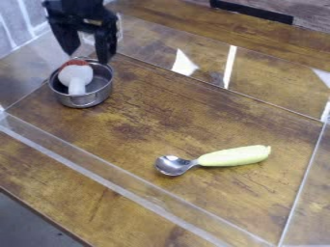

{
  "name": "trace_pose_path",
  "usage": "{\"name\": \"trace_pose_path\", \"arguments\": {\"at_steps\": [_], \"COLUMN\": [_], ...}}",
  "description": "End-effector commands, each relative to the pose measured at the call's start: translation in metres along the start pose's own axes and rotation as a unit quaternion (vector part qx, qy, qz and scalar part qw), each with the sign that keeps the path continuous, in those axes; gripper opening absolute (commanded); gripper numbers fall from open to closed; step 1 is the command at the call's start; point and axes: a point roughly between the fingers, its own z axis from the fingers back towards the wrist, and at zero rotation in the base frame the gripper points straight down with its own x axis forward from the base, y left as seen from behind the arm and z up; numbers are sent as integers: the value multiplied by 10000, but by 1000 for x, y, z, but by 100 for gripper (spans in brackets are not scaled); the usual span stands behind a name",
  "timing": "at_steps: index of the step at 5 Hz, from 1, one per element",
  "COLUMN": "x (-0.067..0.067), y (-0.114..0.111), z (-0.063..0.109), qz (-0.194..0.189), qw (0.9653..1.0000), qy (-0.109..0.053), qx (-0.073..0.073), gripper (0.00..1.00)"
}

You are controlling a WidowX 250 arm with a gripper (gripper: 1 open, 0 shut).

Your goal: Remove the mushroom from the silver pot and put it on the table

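One mushroom (79, 76) is seen lying in the silver pot (81, 87) at the far left of the table (194, 116), directly beneath the gripper (85, 50). The gripper is held just above it with fingers spread wide, and nothing is gripped. A spoon (213, 158) is set well apart.

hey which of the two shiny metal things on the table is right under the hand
The silver pot at the back left, with the mushroom in it, below the open hand. The spoon, with its yellow-green handle, lies far off toward the front right.
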Motion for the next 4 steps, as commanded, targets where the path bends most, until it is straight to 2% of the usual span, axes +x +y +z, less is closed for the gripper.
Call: {"name": "trace_pose_path", "arguments": {"at_steps": [1,2,3,4], "x": [-4,1,13,18], "y": [14,27,38,41], "z": [13,9,7,4], "qz": [18,150,254,296], "qw": [9986,9978,9970,9966], "qy": [-521,-610,-671,-713], "qx": [127,215,275,286], "gripper": [100,100,100,100]}}
